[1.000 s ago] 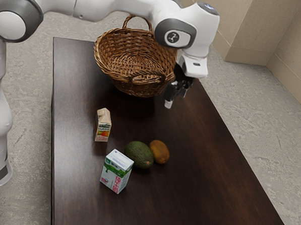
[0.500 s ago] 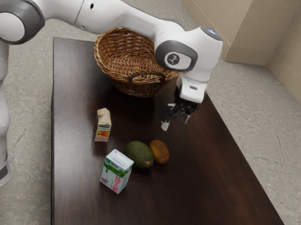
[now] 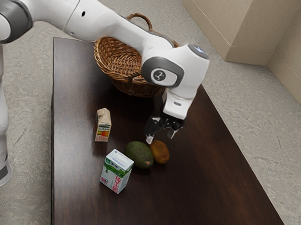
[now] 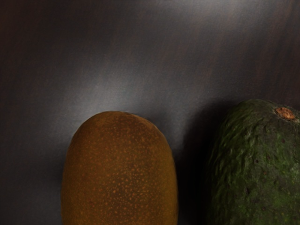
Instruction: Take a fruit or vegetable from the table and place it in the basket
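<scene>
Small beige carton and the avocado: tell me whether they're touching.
Apart. The exterior view shows it: a strip of bare table lies between the small beige carton and the avocado.

Brown, green and white on dark wood

The kiwi (image 4: pixel 119 173) is golden brown with pale speckles; the avocado (image 4: pixel 258 164), mottled dark green; the basket (image 3: pixel 117 65), woven brown; the bench (image 3: pixel 196 195), dark brown, faintly streaked.

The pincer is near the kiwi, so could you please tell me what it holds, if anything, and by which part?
Nothing is held: the pincer is open above the kiwi, which lies on the table beside the avocado.
</scene>
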